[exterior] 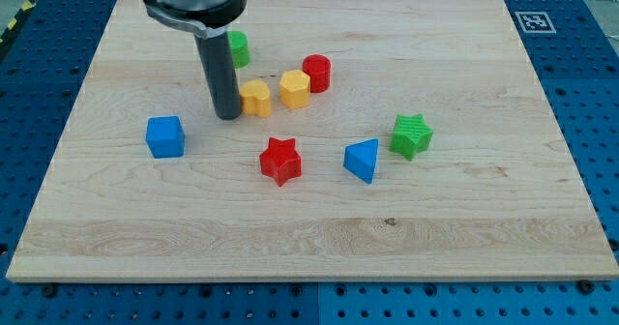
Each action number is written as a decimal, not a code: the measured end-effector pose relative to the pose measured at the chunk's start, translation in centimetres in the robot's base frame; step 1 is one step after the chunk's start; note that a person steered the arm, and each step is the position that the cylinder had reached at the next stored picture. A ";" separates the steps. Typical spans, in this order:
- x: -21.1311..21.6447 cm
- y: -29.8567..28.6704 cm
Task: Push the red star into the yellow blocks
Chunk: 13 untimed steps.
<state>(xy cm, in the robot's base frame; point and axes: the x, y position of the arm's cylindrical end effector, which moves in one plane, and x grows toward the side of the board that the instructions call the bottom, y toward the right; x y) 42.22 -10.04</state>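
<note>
The red star (280,161) is seen lying flat near the middle of the board, slightly toward the view's bottom edge. Two yellow blocks are set side by side above it, toward the top edge: the left yellow block (256,99), the right yellow block (295,89), nearly touching.

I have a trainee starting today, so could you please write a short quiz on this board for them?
1. True or false: my tip touches the red star.
2. Which block lies nearest my tip? A) blue cube B) left yellow block C) green star
3. Fill in: the red cylinder sits at the view's ____ of the right yellow block.

Key: 1 false, my tip stands at the view's upper left of the star, apart from it. 2 B. 3 right, slightly higher.
</note>
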 end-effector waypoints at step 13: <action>4.8 5.5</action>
<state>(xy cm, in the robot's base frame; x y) 47.07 -4.56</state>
